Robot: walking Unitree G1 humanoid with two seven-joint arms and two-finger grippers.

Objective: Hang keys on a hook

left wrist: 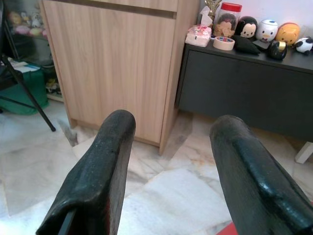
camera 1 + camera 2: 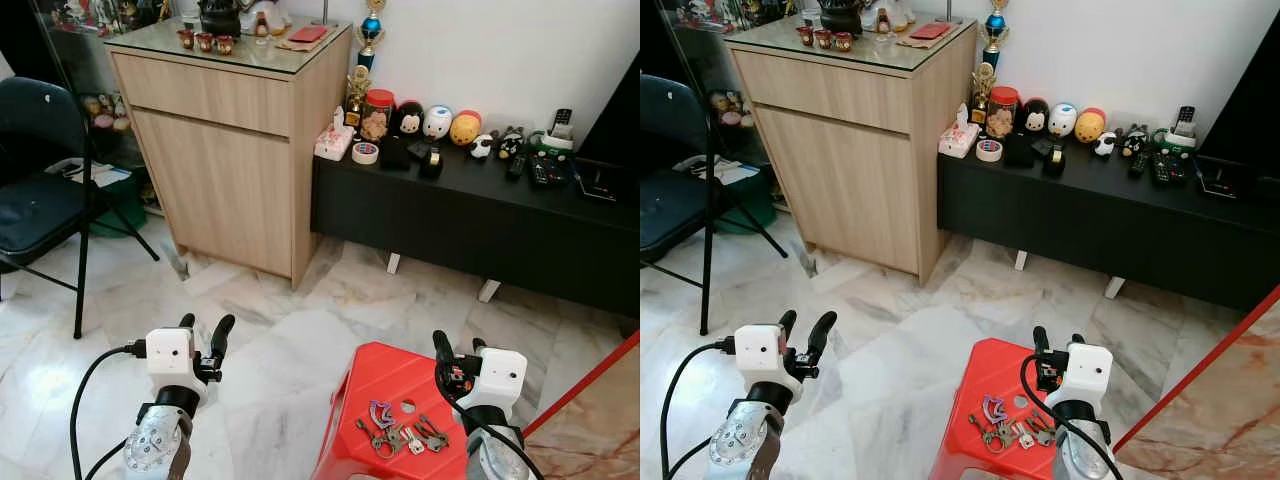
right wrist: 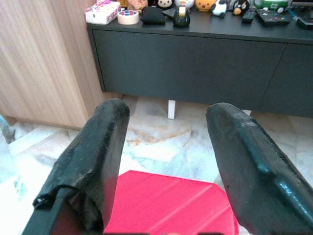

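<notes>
A bunch of keys (image 2: 400, 434) with a purple tag lies on top of a red plastic stool (image 2: 375, 385) near my feet. My right gripper (image 2: 458, 349) is held up just right of the keys, above the stool's right edge, open and holding nothing. My left gripper (image 2: 204, 327) is raised over the marble floor to the left of the stool, open too. In the right wrist view the two black fingers (image 3: 93, 152) frame the stool's red top (image 3: 166, 203). No hook can be made out.
A wooden cabinet (image 2: 230, 150) stands ahead on the left. A low black console (image 2: 470, 215) with toys, tape and remotes runs along the wall. A black folding chair (image 2: 40, 200) is at far left. A red-edged object (image 2: 590, 380) lies at right.
</notes>
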